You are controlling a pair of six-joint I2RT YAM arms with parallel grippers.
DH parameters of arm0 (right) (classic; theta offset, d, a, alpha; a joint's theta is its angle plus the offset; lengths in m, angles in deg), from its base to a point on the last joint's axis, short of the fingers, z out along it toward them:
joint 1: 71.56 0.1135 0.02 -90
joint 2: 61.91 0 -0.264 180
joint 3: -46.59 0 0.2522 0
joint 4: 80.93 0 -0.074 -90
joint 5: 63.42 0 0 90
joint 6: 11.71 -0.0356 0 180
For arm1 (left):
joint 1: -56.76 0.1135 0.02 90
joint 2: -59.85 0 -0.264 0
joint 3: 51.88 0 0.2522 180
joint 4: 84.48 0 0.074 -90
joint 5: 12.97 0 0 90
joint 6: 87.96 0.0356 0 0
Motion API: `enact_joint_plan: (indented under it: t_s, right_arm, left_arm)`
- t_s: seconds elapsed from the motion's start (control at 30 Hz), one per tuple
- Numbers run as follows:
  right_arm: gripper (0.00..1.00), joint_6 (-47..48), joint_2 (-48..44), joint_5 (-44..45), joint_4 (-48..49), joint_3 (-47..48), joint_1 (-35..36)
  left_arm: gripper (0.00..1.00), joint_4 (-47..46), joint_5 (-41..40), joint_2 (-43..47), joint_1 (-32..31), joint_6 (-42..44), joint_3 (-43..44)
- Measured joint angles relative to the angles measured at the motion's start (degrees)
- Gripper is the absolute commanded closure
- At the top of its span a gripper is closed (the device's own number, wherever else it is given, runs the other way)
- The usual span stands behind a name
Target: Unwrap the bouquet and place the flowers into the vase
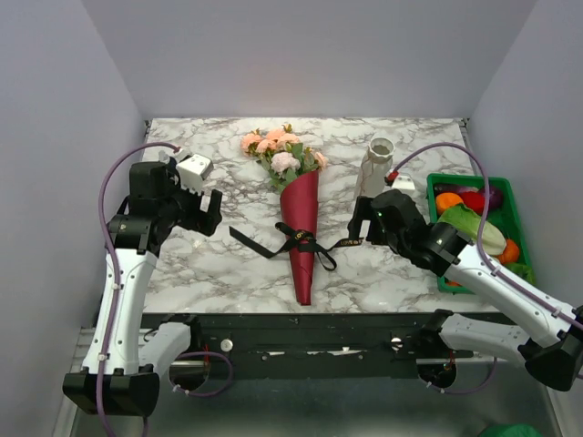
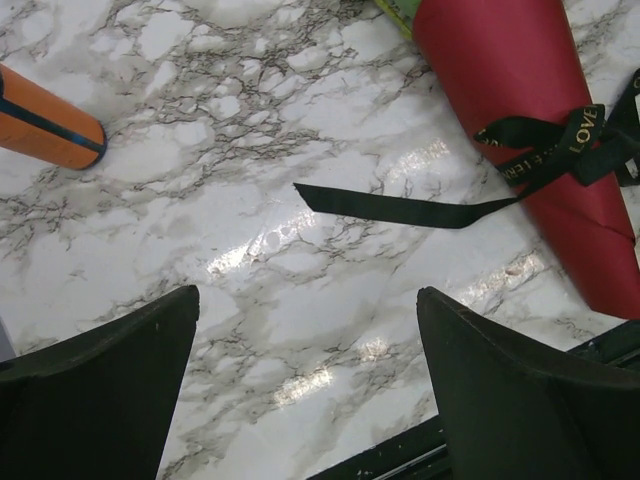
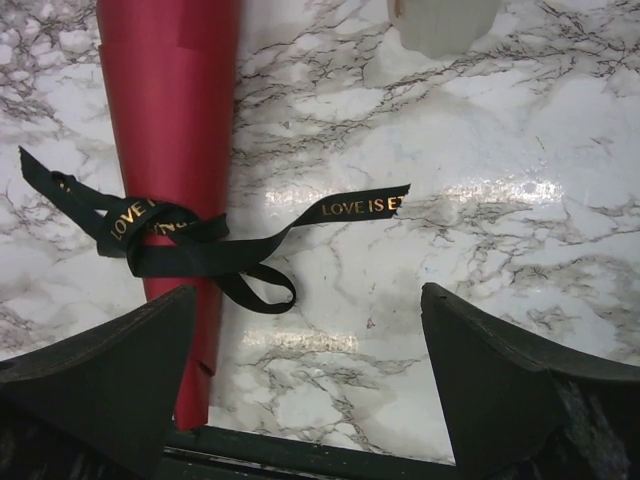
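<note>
My left gripper [image 2: 307, 300] and right gripper [image 3: 307, 300] gape empty either side of the bouquet [image 1: 301, 228], its tip toward the near edge, ribbon [image 3: 360, 208] nearer the right.

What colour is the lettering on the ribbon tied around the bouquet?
Gold, printed on the black ribbon; it shows clearest in the right wrist view.

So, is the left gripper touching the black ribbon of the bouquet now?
Apart. The left wrist view shows it: a strip of bare marble tabletop lies between the open left gripper and the loose tail of the black ribbon.
</note>
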Motion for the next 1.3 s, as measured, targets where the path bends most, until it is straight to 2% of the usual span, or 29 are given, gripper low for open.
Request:
enact_joint_plan:
  t_s: [0.17,0.47,0.6,0.93,1.3]
  right_arm:
    - [0.02,-3.2,1.7,0.4,0.0,-0.5,0.0]
    - [0.07,-13.5,6.5,-1.1,3.7,-9.2,0.0]
    - [0.08,-18.1,10.2,-1.5,5.3,-10.3,0.0]
    - [0.14,-25.8,11.6,-1.5,14.3,-15.1,0.0]
    - [0.19,-37.7,22.3,-1.5,17.4,-14.7,0.0]
  left_arm:
    - [0.01,1.6,2.3,-1.0,-2.0,2.4,-1.0]
    - [0.01,0.4,3.0,-3.4,-12.6,5.2,-5.5]
    - [0.01,-0.4,3.1,-6.2,-15.1,6.4,-7.4]
    - [0.01,-5.8,3.5,-13.1,-20.0,9.7,-10.2]
    - [0.01,-12.4,2.9,-21.9,-27.5,11.8,-11.5]
